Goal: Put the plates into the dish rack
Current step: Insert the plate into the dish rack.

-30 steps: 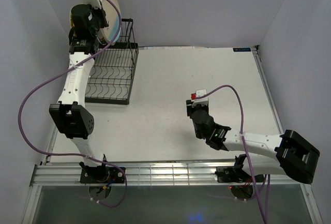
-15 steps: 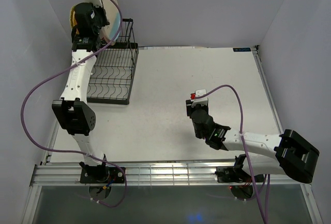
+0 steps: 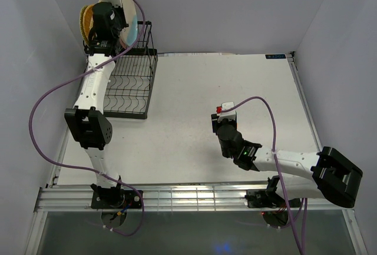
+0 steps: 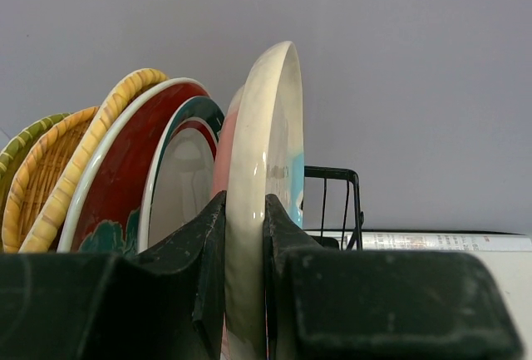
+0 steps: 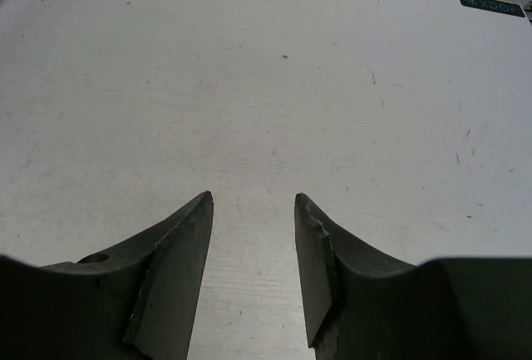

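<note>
**A:** What has your left end effector got?

**B:** My left end effector [image 4: 244, 204] is pinched narrow on the rim of a cream plate [image 4: 264, 119], one finger on each face. The cream plate stands upright and edge-on, rising straight up from between my fingers.

**A:** What is next to it?

**B:** Just to its left is a pink plate [image 4: 223, 156], then a teal-rimmed plate [image 4: 188, 156], a red plate [image 4: 125, 169] and woven plates [image 4: 41, 185], all upright in a row. To its right are black wires of the rack [image 4: 332, 173]. From above, I'm at the rack's rear end, by the table's far left corner. I can't tell whether the cream plate's lower edge sits in a slot.

**A:** And the right one?

**B:** My right end effector [image 5: 253, 202] is partly open and holds nothing. It is over the bare table [image 5: 332, 61], well apart from the rack.
</note>
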